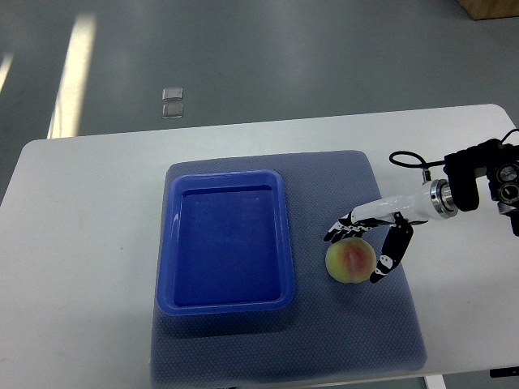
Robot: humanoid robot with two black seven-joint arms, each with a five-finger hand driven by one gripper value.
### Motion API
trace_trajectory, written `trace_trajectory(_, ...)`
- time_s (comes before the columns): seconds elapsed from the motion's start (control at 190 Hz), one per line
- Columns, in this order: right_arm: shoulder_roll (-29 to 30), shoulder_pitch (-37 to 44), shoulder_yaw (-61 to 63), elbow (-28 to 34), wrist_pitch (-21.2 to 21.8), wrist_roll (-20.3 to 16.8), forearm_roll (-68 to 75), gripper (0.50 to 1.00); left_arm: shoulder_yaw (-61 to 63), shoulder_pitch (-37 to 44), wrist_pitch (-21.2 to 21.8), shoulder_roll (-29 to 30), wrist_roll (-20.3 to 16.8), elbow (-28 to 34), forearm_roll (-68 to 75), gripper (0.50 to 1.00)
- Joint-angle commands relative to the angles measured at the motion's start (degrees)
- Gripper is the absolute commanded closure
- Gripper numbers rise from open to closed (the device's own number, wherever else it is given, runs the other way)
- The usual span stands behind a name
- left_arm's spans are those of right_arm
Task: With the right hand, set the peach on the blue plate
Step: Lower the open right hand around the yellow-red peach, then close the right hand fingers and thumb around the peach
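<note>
A yellow-pink peach point(349, 261) lies on the grey-blue mat point(340, 332), just right of the blue plate point(166, 275), a deep rectangular tray with nothing in it. My right hand point(357, 253) reaches in from the right edge and sits over the peach's right side. Its fingers point(345, 227) are spread along the top of the peach and its thumb point(385, 261) is down at the peach's right. The fingers stand around the fruit and look close to it; I cannot tell if they press on it. The left arm is not in view.
The mat lies on a white table point(81, 243) whose far edge runs across the upper picture. A black cable point(409, 158) loops above my right wrist. Two small clear squares point(172, 101) lie on the floor beyond the table.
</note>
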Motion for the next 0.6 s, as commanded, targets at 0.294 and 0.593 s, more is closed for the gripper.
trace_trajectory(0.294, 1.61, -3.19, 0.06, -0.85, -6.53, 1.72, -3.08, 0.574, -0.01, 0.0, 0.08, 0.0, 0.0, 0.08, -0.08, 0.5)
trace_trajectory(0.593, 1.79, -5.04, 0.32, -0.85, -8.9, 2.69, -4.49, 0.597, -0.01, 0.0, 0.08, 0.0, 0.0, 0.0, -0.08, 0.5)
